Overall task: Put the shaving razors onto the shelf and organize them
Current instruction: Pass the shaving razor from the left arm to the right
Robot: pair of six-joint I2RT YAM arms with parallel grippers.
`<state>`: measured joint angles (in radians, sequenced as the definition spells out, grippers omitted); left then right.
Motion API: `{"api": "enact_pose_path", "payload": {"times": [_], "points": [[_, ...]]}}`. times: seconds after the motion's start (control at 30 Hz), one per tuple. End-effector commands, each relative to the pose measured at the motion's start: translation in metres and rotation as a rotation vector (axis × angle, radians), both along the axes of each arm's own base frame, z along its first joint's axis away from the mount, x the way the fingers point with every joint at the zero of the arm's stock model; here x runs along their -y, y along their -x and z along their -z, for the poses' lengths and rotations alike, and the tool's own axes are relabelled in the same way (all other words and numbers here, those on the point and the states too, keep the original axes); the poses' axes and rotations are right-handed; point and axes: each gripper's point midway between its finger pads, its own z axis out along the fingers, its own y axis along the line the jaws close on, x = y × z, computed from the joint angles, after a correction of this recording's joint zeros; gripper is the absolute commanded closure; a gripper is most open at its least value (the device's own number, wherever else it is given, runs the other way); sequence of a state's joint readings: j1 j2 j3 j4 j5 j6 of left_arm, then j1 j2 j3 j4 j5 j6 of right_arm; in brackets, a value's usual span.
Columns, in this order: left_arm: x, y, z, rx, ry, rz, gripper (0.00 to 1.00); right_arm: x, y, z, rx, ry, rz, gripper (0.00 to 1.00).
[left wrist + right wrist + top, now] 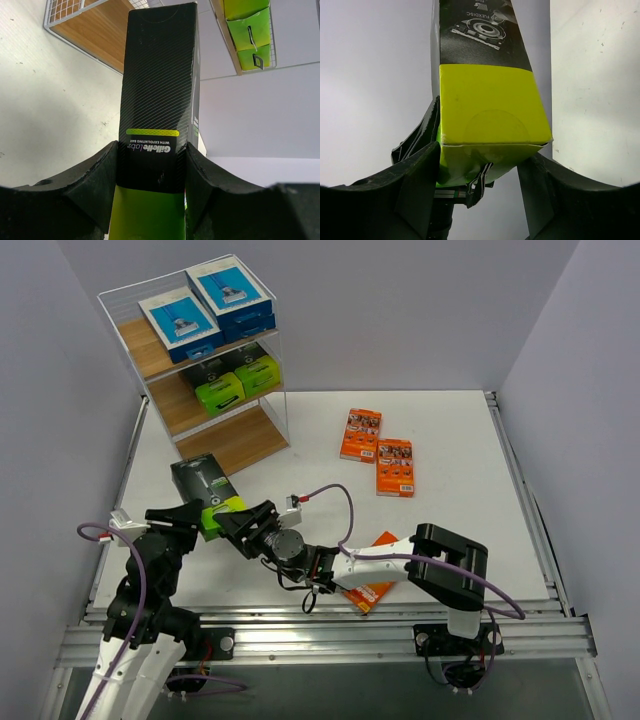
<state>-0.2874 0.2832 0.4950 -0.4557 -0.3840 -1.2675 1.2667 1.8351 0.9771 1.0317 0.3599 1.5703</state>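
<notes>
Left gripper [151, 192]: padded jaws closed flat against both long edges of the black pack [160, 100], gripping it at the band where black meets lime-green.
Right gripper [479, 200]: jaws set wide to either side of the same pack's lime end. Whether they actually press on it cannot be told.
Black pack, position: held off the table [450, 430] at its near left, between the two wrists, with the black end aimed towards the shelf [235, 440].
Step in hand, as judged: a two-arm regrip or handover of this pack before shelving.
Next move calls for: one gripper alone keeping a firm hold and the other standing clear. The pack then has to go through the open front of the wire frame onto the middle board.
Shelf, contents: blue-and-white packs [178, 320] on the top tier, lime-ended packs [220, 392] on the middle tier, bottom board showing bare wood.
Outstanding: orange packs [361, 433], two lying side by side mid-table, and a third orange pack [372, 590] partly under the right arm.
Surface: white tabletop, lightly scuffed, with an aluminium rail [320, 640] along the near edge.
Room: plain pale grey walls [400, 310] on three sides.
</notes>
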Motion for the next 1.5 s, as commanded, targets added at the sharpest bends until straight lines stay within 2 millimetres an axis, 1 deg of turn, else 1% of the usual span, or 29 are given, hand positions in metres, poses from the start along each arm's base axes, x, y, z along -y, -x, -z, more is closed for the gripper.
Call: {"api": "enact_pose_path", "payload": {"times": [0.0, 0.13, 0.17, 0.27, 0.33, 0.43, 0.47, 0.57, 0.63, 0.67, 0.7, 0.73, 0.77, 0.83, 0.87, 0.9, 0.93, 1.0, 1.03, 1.07, 1.13, 1.2, 1.27, 1.3, 1.33, 1.37, 1.4, 1.43, 1.47], "points": [[-0.005, -0.003, -0.041, 0.158, 0.011, -0.024, 0.97, 0.016, -0.015, -0.059, 0.053, -0.117, 0.111, 0.58], [-0.004, -0.003, -0.037, 0.164, 0.015, -0.017, 0.97, 0.027, -0.025, -0.074, 0.082, -0.131, 0.153, 0.68], [-0.002, -0.003, -0.034, 0.160, 0.018, -0.011, 0.96, 0.028, -0.026, -0.077, 0.086, -0.136, 0.157, 0.77], [0.000, -0.004, -0.027, 0.146, 0.029, -0.003, 0.94, 0.032, -0.030, -0.086, 0.102, -0.144, 0.165, 0.86], [0.003, -0.004, -0.022, 0.136, 0.036, 0.011, 0.92, 0.032, -0.031, -0.090, 0.108, -0.149, 0.163, 0.87], [0.004, -0.003, -0.018, 0.129, 0.036, 0.021, 0.92, 0.030, -0.030, -0.099, 0.128, -0.154, 0.154, 0.87], [0.004, -0.002, -0.018, 0.130, 0.037, 0.020, 0.91, 0.030, -0.030, -0.098, 0.132, -0.150, 0.148, 0.88], [0.003, 0.001, -0.017, 0.128, 0.030, 0.018, 0.91, 0.032, -0.030, -0.102, 0.140, -0.160, 0.148, 0.94], [0.002, 0.002, -0.017, 0.129, 0.026, 0.021, 0.91, 0.035, -0.033, -0.097, 0.136, -0.153, 0.148, 1.00], [0.003, 0.003, -0.017, 0.128, 0.025, 0.024, 0.90, 0.036, -0.033, -0.098, 0.135, -0.161, 0.146, 1.00], [0.003, 0.003, -0.015, 0.125, 0.019, 0.026, 0.87, 0.037, -0.035, -0.094, 0.131, -0.158, 0.140, 1.00], [0.003, 0.004, -0.015, 0.124, 0.015, 0.032, 0.81, 0.036, -0.034, -0.095, 0.134, -0.159, 0.129, 1.00], [0.003, 0.005, -0.015, 0.121, 0.008, 0.033, 0.69, 0.036, -0.035, -0.095, 0.141, -0.164, 0.119, 1.00], [0.000, 0.007, -0.017, 0.132, -0.030, 0.030, 0.57, 0.033, -0.032, -0.096, 0.158, -0.154, 0.099, 1.00], [-0.004, 0.008, -0.018, 0.135, -0.043, 0.009, 0.52, 0.032, -0.031, -0.097, 0.162, -0.151, 0.093, 1.00], [-0.008, 0.011, -0.018, 0.136, -0.062, -0.001, 0.42, 0.031, -0.030, -0.097, 0.167, -0.147, 0.087, 1.00], [-0.012, 0.013, -0.019, 0.139, -0.077, -0.017, 0.36, 0.033, -0.028, -0.098, 0.170, -0.144, 0.084, 1.00], [-0.023, 0.019, -0.023, 0.152, -0.125, -0.058, 0.28, 0.037, -0.028, -0.095, 0.167, -0.133, 0.087, 1.00], [-0.028, 0.022, -0.028, 0.158, -0.136, -0.076, 0.24, 0.040, -0.026, -0.098, 0.168, -0.139, 0.089, 1.00], [-0.031, 0.023, -0.029, 0.156, -0.144, -0.090, 0.21, 0.044, -0.027, -0.093, 0.164, -0.126, 0.099, 1.00], [-0.038, 0.026, -0.031, 0.150, -0.176, -0.115, 0.13, 0.048, -0.027, -0.094, 0.168, -0.127, 0.102, 1.00], [-0.039, 0.027, -0.030, 0.133, -0.208, -0.116, 0.10, 0.052, -0.028, -0.091, 0.163, -0.120, 0.106, 1.00], [-0.042, 0.028, -0.033, 0.131, -0.237, -0.120, 0.07, 0.055, -0.028, -0.091, 0.164, -0.121, 0.106, 1.00], [-0.044, 0.029, -0.031, 0.115, -0.266, -0.125, 0.06, 0.057, -0.027, -0.087, 0.157, -0.118, 0.105, 1.00], [-0.049, 0.030, -0.030, 0.104, -0.278, -0.150, 0.04, 0.059, -0.026, -0.089, 0.161, -0.123, 0.103, 1.00], [-0.052, 0.032, -0.034, 0.105, -0.280, -0.160, 0.03, 0.061, -0.026, -0.089, 0.161, -0.123, 0.103, 1.00], [-0.053, 0.032, -0.034, 0.095, -0.293, -0.160, 0.03, 0.064, -0.026, -0.082, 0.154, -0.111, 0.105, 1.00], [-0.053, 0.033, -0.037, 0.097, -0.298, -0.159, 0.03, 0.069, -0.025, -0.084, 0.154, -0.116, 0.107, 1.00], [-0.053, 0.034, -0.047, 0.107, -0.302, -0.155, 0.03, 0.073, -0.025, -0.084, 0.153, -0.118, 0.109, 1.00]]}}
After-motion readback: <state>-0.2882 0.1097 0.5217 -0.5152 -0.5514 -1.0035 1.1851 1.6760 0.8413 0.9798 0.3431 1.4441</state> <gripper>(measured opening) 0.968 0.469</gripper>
